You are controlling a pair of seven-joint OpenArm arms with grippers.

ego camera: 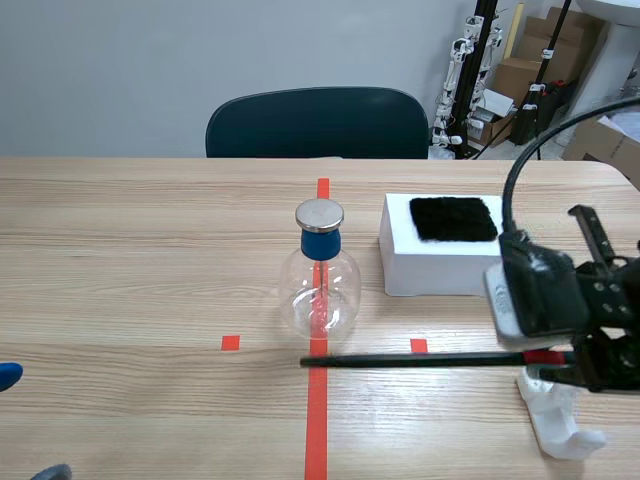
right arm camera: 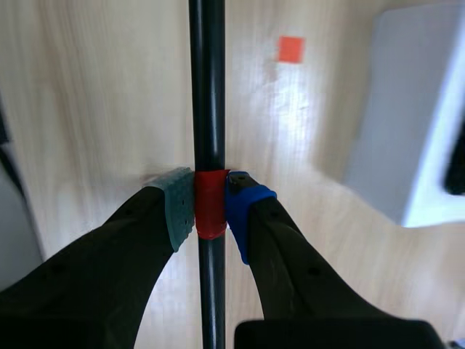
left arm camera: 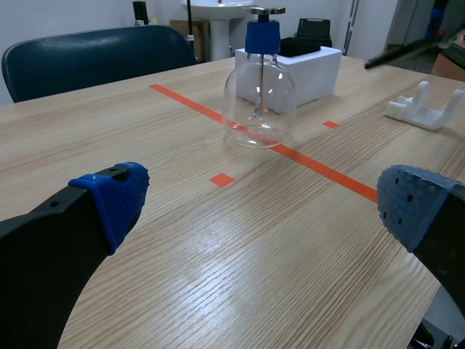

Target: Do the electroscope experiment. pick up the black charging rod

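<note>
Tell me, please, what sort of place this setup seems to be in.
Probably a robotics lab or workshop: a tape-marked wooden table carries a glass-flask electroscope, the right gripper holds a black charging rod, and cardboard boxes and equipment stands crowd the far corner.

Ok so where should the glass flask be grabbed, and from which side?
Probably the blue collar at the neck of the flask, coming in level from the left with the open left tool. The collar is narrow and straight-sided, the bulb wide, round glass, and the held rod bars the near right.
</note>
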